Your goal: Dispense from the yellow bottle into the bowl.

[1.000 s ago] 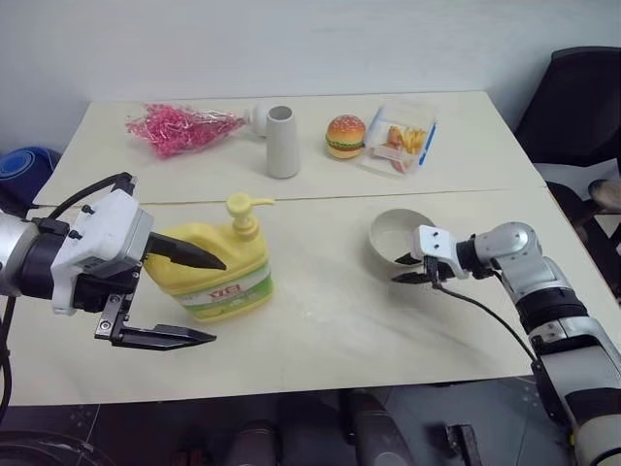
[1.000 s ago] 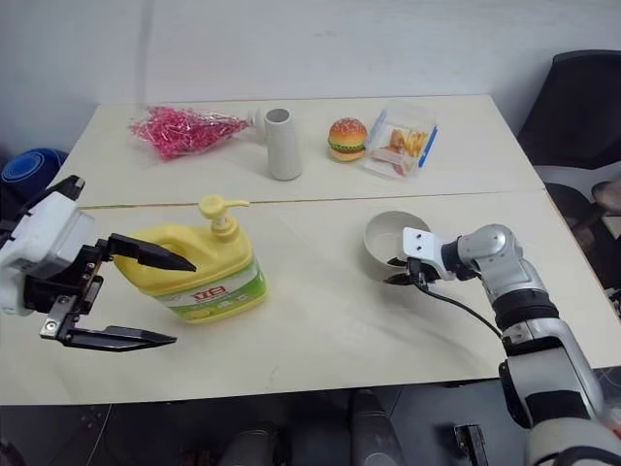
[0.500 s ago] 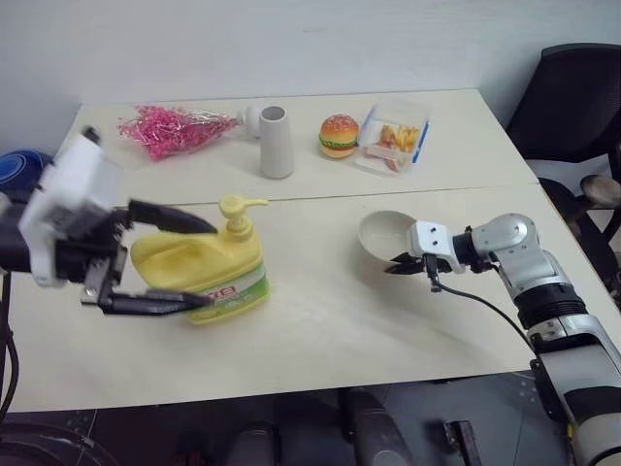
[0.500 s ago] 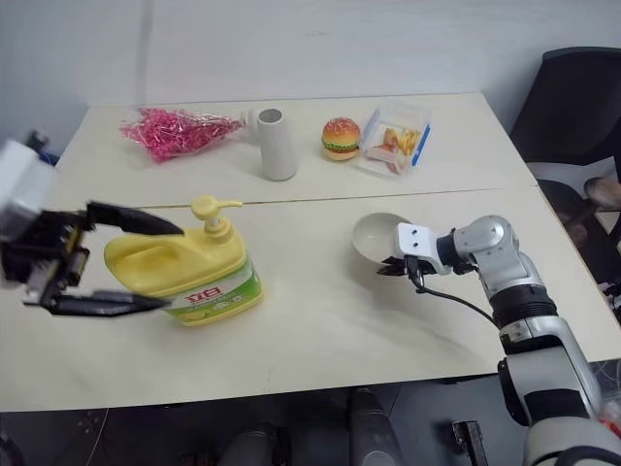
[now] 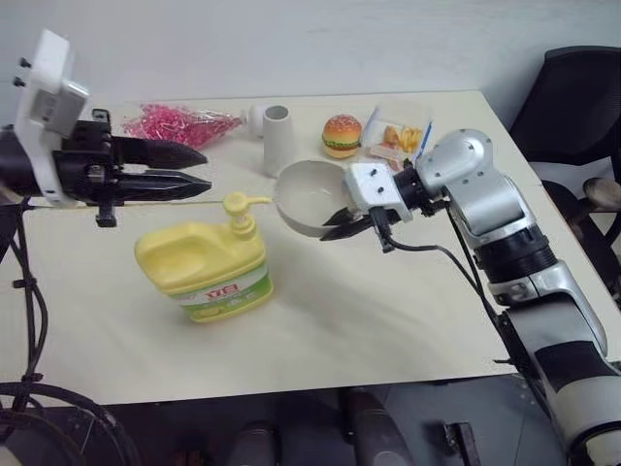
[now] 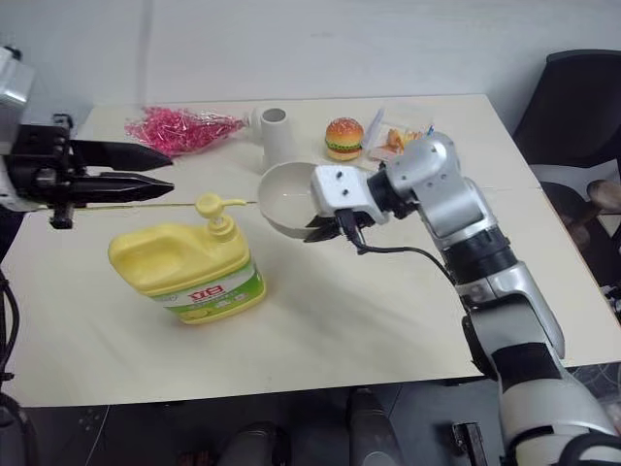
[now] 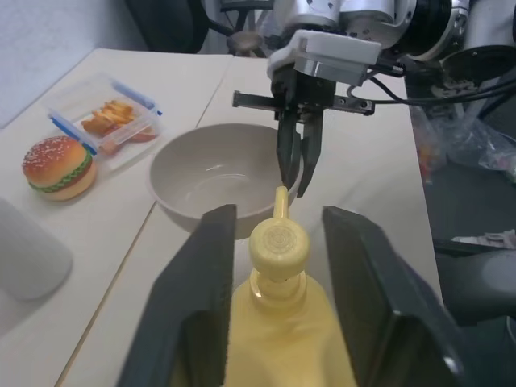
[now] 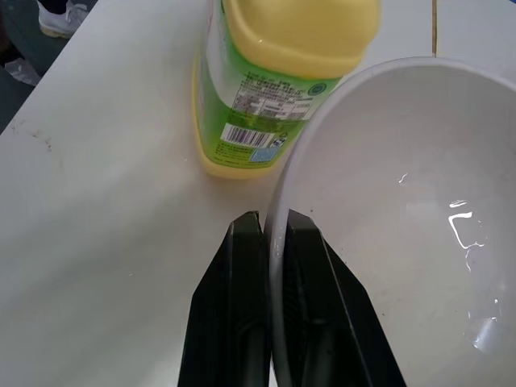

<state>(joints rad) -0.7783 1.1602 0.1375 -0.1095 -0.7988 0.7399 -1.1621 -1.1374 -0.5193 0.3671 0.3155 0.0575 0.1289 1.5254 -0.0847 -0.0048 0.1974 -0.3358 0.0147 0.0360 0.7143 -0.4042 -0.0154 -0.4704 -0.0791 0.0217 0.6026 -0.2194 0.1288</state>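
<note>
While the left gripper (image 5: 189, 170) hangs in the upper left of the head view, above and behind the yellow bottle (image 5: 209, 272), its fingers stand narrow and hold nothing. The bottle sits upright at centre left on the table (image 5: 388, 320), pump spout toward the right. Right of it, near the middle, the right gripper (image 5: 340, 221) is pinched on the rim of the bowl (image 5: 309, 199), held off the table beside the spout. Positioning looks like the step in hand; next, the bowl needs to sit under the spout and the left gripper over the pump head.
</note>
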